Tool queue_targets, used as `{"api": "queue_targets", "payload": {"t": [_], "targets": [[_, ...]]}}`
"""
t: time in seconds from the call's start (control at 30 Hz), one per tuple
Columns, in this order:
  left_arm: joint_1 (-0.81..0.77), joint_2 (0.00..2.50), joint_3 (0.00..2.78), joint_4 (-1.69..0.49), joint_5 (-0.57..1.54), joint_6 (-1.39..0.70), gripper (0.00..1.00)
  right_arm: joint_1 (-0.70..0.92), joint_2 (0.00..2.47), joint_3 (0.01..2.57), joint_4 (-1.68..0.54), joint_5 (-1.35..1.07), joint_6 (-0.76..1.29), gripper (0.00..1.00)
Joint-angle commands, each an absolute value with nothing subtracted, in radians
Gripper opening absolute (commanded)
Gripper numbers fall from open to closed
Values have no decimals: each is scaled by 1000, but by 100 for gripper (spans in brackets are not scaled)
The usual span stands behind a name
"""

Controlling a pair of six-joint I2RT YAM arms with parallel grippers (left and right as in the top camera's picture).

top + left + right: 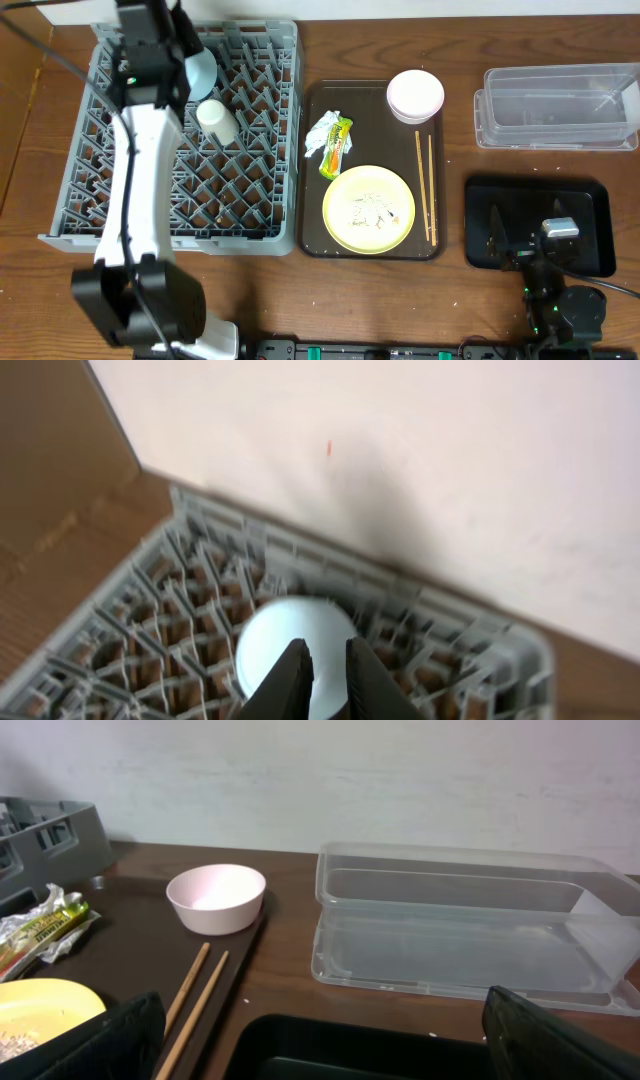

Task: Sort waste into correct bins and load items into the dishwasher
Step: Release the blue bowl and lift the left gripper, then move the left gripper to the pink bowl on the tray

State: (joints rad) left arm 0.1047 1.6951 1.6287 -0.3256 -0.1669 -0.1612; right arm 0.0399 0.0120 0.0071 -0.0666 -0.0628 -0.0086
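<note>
The grey dish rack stands at the left. A light blue bowl and a small white cup rest in it. My left gripper hovers just above the light blue bowl, its jaws almost shut with a narrow gap and nothing between them. On the brown tray lie the crumpled wrapper with its yellow-green packet, a yellow plate with rice scraps, chopsticks and a white bowl. My right gripper is wide open and empty above the black tray.
The clear tub sits at the back right, behind the black tray; it also shows in the right wrist view. The dark brown serving tray lies between the rack and the bins. A wall runs behind the table.
</note>
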Motion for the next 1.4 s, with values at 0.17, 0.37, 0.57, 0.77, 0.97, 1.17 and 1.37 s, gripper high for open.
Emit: {"api": "queue_targets", "payload": {"t": [0.17,0.37,0.57,0.77,0.97,1.17,1.37], "targets": [[143,1917,1627,-315,-155,-199,16,50,7,6,-70,-60,-16,99],[212,2033,1627,-304,12,-320,17,50,7,6,-70,-60,-16,99],[211,2033,1627,-318,234,-314,28,50,7,6,-70,-60,-16,99],[211,1982,1628,-310,372,-308,23,50,7,6,-70,-60,-16,99],[211,1914,1628,-277,370,-308,27,50,7,6,-71,-60,-15,99],[211,1945,1628,-329,181,-309,27,50,7,6,-70,-60,-16,99],[211,2035,1627,-294,111,-309,27,50,7,6,-70,-60,-16,99]]}}
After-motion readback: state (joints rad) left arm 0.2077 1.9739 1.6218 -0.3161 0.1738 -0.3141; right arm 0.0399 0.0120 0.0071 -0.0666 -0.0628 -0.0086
